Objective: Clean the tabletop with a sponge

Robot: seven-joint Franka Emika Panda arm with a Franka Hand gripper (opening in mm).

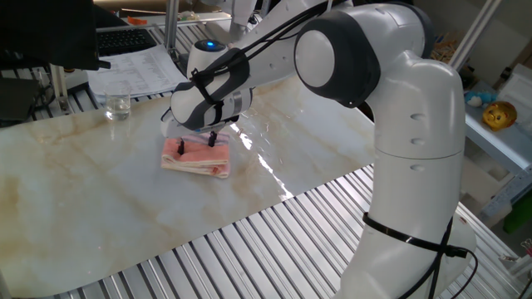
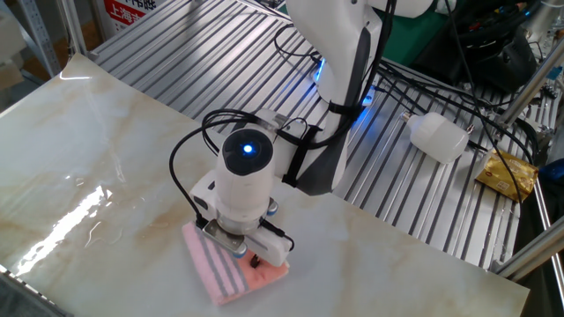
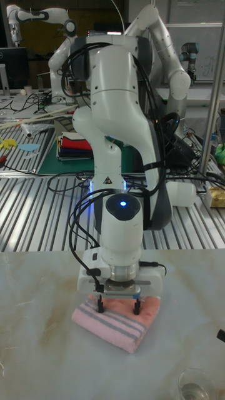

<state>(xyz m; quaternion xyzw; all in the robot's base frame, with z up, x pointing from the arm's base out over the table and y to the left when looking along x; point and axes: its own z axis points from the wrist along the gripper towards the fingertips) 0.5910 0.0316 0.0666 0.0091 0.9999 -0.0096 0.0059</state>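
One arm serves this worktop, and its gripper point(image 3: 118, 307) stands directly over the sponge point(image 3: 116, 320), pointing straight down. The sponge lies flat on the tabletop point(image 1: 100, 208), roughly midway across the slab and well apart from the drinking glass point(image 1: 117, 105) near the far edge. The jaws stand apart, with one fingertip pressed into the pad toward each end; in the tall fixed view the fingertips point(image 3: 100, 305) dent the soft surface. They are not clamped on it. The line between the two fingers runs along the sponge's long axis, parallel to the grey-and-white stripes point(image 2: 222, 269), which lie on the side away from the arm's base. Judgement: the sponge is pinned from above rather than gripped, so any wipe depends on downward pressure; a stroke across the long axis sweeps the widest path.
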